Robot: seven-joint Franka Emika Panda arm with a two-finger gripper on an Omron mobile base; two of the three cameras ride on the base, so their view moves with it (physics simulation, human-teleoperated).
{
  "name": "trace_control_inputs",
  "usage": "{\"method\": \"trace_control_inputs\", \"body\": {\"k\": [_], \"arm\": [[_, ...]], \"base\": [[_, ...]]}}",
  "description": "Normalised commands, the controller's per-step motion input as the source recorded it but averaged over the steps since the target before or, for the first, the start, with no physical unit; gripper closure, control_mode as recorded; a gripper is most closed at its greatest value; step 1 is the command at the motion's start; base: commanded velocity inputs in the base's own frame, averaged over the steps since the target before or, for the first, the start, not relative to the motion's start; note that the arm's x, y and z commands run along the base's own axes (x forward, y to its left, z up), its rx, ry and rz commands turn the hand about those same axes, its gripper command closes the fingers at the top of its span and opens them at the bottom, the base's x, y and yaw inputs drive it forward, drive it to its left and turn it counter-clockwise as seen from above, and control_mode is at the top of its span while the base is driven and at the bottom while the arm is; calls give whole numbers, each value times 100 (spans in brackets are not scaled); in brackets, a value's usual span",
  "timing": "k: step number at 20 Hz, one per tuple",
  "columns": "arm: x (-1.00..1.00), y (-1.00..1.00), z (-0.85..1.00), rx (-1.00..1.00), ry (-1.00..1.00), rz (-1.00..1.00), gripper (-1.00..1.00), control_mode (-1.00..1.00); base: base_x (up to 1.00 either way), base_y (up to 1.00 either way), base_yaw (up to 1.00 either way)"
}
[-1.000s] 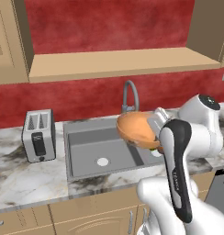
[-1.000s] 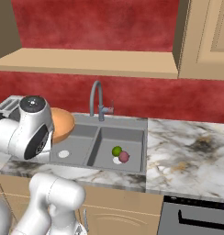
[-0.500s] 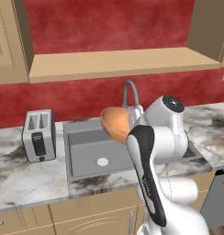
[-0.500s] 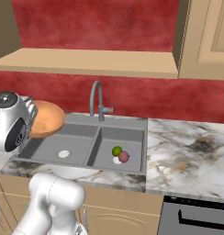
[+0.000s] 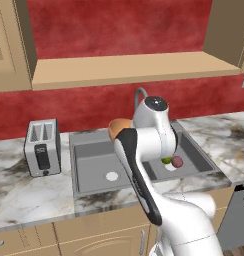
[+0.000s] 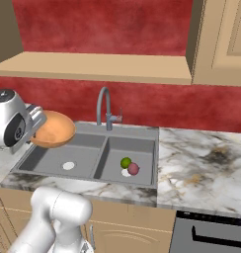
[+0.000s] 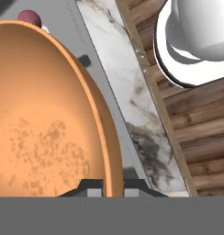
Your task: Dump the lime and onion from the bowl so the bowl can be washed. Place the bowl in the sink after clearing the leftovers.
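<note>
The gripper (image 7: 109, 186) is clamping the rim of the bowl (image 6: 52, 129), its two dark fingertips closed on the thin orange-tan wall. The bowl is hanging tilted in the air over the left basin of the sink (image 6: 88, 148), touching nothing else. From the hand view the bowl's inside is showing as a smooth, glossy curve speckled with darker brown flecks, and nothing is lying in it. In the left base view the bowl (image 5: 119, 129) is peeking out as an orange edge behind the white arm.

The sink is a matte grey rectangle with two basins, each with a round pale drain, and a curved grey faucet (image 6: 105, 106) is arching over the divider. The lime (image 6: 125, 162), a small bright green ball, and the onion (image 6: 134, 169), a dark purple-red ball of like size, are sitting in the right basin, touching each other beside the drain. The surface (image 6: 201, 158) around the sink is veined white and grey marble. A boxy silver toaster (image 5: 42, 147) is standing on it, left of the sink.
</note>
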Motion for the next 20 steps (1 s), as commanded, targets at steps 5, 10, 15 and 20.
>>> {"method": "trace_control_inputs", "body": {"k": [5, 10, 15, 20], "arm": [[28, 5, -10, -1, 20, 0, 100, -100], [26, 0, -48, -1, 20, 0, 100, -100], [12, 0, -48, -1, 12, 0, 100, -100], [15, 7, -45, -3, 10, 0, 100, -100]], "base": [[0, 0, 0], [0, 0, 0], [0, 0, 0], [0, 0, 0]]}}
